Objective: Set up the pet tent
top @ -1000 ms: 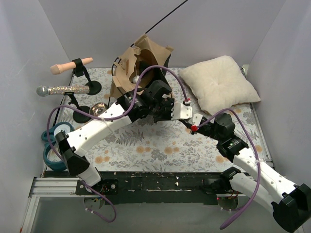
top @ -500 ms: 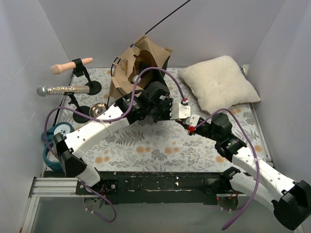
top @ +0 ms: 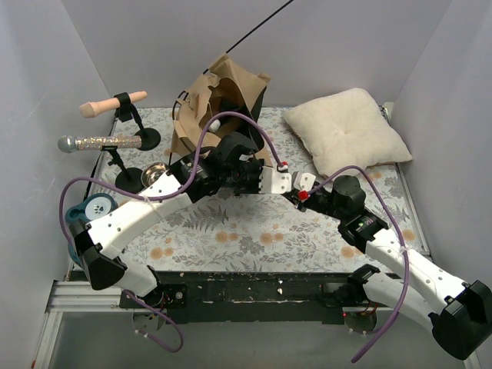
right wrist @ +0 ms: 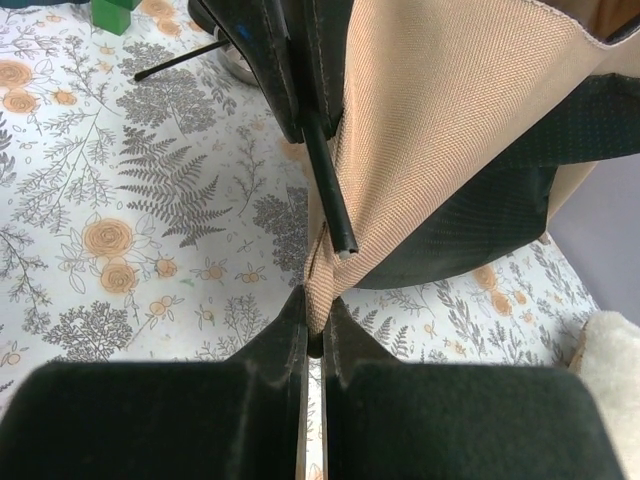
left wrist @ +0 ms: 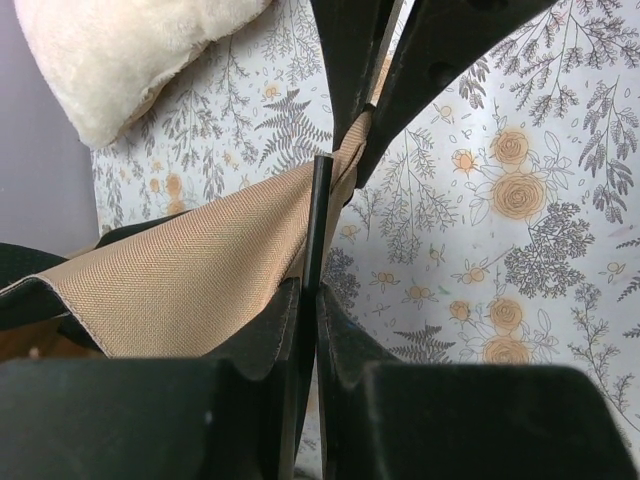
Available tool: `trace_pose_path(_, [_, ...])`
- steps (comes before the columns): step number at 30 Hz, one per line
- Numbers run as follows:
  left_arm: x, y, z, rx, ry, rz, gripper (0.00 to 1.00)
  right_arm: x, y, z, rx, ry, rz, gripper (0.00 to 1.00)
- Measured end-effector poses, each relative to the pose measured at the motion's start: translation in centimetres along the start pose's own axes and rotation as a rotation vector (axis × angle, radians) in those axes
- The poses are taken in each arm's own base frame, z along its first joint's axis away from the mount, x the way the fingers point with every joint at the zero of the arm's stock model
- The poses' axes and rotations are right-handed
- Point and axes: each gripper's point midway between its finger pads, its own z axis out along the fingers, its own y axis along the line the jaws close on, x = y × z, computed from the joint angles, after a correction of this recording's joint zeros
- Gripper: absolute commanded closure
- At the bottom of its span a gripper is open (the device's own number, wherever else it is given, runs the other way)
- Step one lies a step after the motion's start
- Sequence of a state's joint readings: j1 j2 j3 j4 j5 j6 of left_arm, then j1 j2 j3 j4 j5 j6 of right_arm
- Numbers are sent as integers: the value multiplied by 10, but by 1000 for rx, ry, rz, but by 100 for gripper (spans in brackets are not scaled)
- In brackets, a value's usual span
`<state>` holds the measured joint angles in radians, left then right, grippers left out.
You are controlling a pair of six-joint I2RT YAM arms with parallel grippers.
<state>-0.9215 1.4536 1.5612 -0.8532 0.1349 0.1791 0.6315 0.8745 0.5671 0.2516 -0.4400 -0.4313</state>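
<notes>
Tan tent fabric (right wrist: 440, 120) is pinched in your right jaws, the black pole (left wrist: 318, 220) in your left jaws; next, probably seat its tip, just beyond the right jaws, into that corner.

On the table (top: 254, 231), the pet tent (top: 223, 96) stands at 11 o'clock, with the pillow (top: 346, 131) to its right at 2 o'clock. Two stands (top: 144, 139) sit at 10 o'clock, a bowl (top: 156, 174) just right of the nearer one, and tape rolls (top: 86, 223) at 8 o'clock
</notes>
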Motion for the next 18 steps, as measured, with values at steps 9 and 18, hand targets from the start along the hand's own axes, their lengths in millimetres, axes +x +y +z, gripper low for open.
trace_pose_path(9, [0,-6,-7,7,-30,43,100,1,3,0,-6,7,31,99])
trace_pose_path(18, [1,-7,-9,6,-37,68,100,0,3,1,-13,7,41,99])
